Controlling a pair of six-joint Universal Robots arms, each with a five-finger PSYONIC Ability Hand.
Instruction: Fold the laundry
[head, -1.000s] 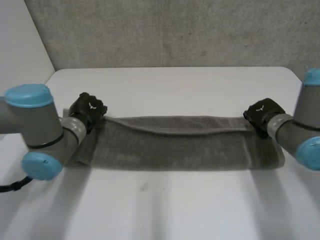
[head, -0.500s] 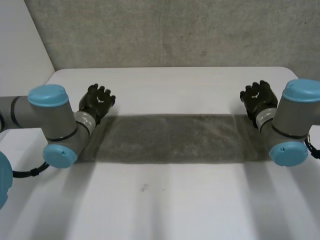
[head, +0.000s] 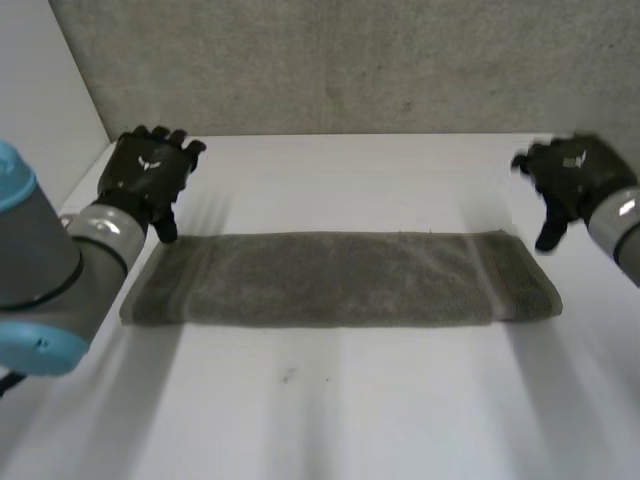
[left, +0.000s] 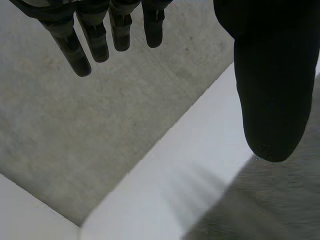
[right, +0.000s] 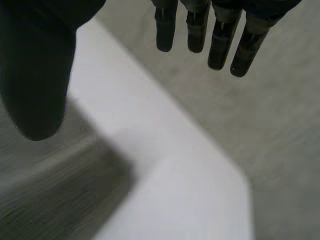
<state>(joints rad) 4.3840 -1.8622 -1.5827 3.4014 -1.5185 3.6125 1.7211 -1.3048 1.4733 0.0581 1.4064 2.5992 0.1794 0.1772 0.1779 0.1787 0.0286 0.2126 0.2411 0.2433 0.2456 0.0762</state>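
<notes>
A grey-green towel (head: 340, 279) lies folded into a long flat strip across the middle of the white table (head: 340, 400). My left hand (head: 150, 175) hovers above the towel's left end, fingers straight and spread, holding nothing. In the left wrist view its fingers (left: 95, 37) and thumb (left: 272, 100) stand apart, with a patch of the towel (left: 260, 210) below the thumb. My right hand (head: 575, 180) hangs over the towel's right end, open and empty too. Its fingers (right: 210, 30) and thumb (right: 35, 85) are apart above the towel's corner (right: 45, 195).
A grey wall stands beyond the table's far edge. A pale wall (head: 40, 90) stands at the left. Bare table surface lies in front of the towel and behind it.
Both hands have let go of the towel's far edge, opened and risen, moving outward and away from the cloth. The towel has dropped flat into a narrower strip.
</notes>
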